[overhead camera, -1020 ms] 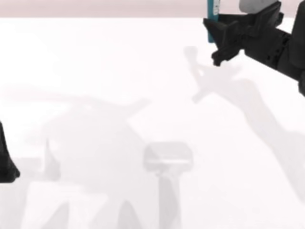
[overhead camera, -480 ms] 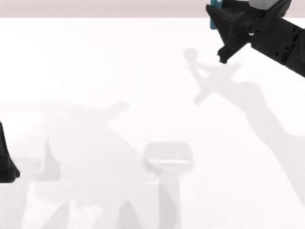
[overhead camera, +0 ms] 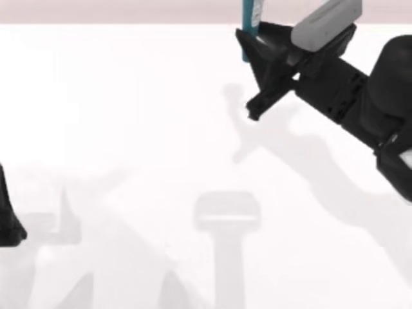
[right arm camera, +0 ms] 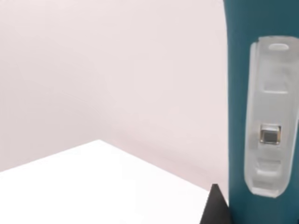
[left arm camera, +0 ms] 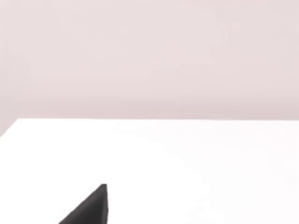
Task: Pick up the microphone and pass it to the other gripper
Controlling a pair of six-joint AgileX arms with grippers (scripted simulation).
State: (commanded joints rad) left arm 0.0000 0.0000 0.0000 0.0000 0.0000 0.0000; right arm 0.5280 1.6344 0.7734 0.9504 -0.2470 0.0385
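The microphone (overhead camera: 250,26) is held upright at about twelve o'clock above the table (overhead camera: 129,129), only its teal handle showing, the head cut off by the top view's far edge; the right wrist view shows the handle with its white switch strip (right arm camera: 271,116) close up. The right gripper (overhead camera: 252,61) — the one bearing a grey block (overhead camera: 327,22) — is clamped on that handle. Compared with a second ago, gripper and microphone have shifted from roughly one o'clock toward centre, so the carry toward handover appears under way. The left gripper (overhead camera: 9,219) sits parked at nine o'clock; whether its fingers are apart cannot be told.
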